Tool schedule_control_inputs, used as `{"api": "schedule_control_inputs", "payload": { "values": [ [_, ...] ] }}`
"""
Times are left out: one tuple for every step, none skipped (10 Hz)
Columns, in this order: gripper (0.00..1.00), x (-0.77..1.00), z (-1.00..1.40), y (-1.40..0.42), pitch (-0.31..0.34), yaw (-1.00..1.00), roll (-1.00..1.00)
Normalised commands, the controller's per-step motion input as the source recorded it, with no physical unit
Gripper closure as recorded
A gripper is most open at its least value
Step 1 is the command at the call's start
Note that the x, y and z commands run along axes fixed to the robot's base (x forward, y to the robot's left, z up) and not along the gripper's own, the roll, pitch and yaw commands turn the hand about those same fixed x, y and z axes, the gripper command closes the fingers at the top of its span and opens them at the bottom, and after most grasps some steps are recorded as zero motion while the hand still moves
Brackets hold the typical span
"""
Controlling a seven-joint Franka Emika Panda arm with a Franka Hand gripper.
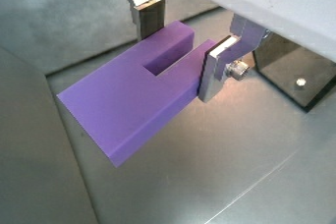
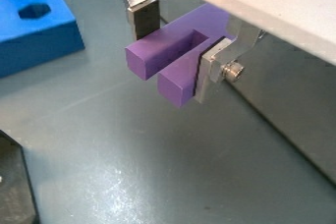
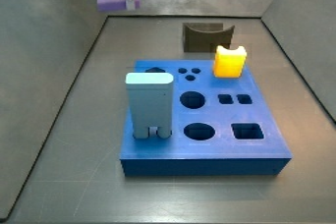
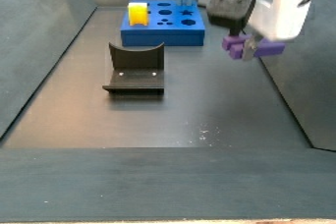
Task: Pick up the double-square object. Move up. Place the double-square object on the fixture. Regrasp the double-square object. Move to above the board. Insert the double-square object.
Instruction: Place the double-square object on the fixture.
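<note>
The double-square object (image 1: 125,110) is a lavender-purple slab with a slot cut into one end. My gripper (image 1: 183,56) is shut on it across the slotted end, one silver finger on each side. The same hold shows in a wrist view from the end, with the double-square object (image 2: 151,59) hanging in my gripper (image 2: 180,51) above the grey floor. In a side view the double-square object (image 4: 250,48) hangs under my gripper (image 4: 243,33) near the right wall. The fixture (image 4: 134,68) stands apart on the floor. The blue board (image 3: 217,154) lies in front of the fixture (image 3: 203,36).
A tall light-blue block (image 3: 148,105) stands upright on the board's left part. A yellow block (image 3: 230,61) sits at the board's far edge, next to the fixture. Grey walls close in the floor on all sides.
</note>
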Motion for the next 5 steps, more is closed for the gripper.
{"api": "schedule_control_inputs", "payload": {
  "values": [
    [1.0,-0.01,1.0,-0.01,0.037,0.0,-0.03],
    [1.0,-0.01,1.0,-0.01,0.041,0.0,-0.04],
    [1.0,-0.01,0.83,-0.02,0.049,0.0,-0.05],
    [1.0,0.0,0.69,-0.02,0.055,0.0,-0.06],
    [1.0,0.01,0.55,-0.01,0.063,0.0,-0.07]
  ]
}}
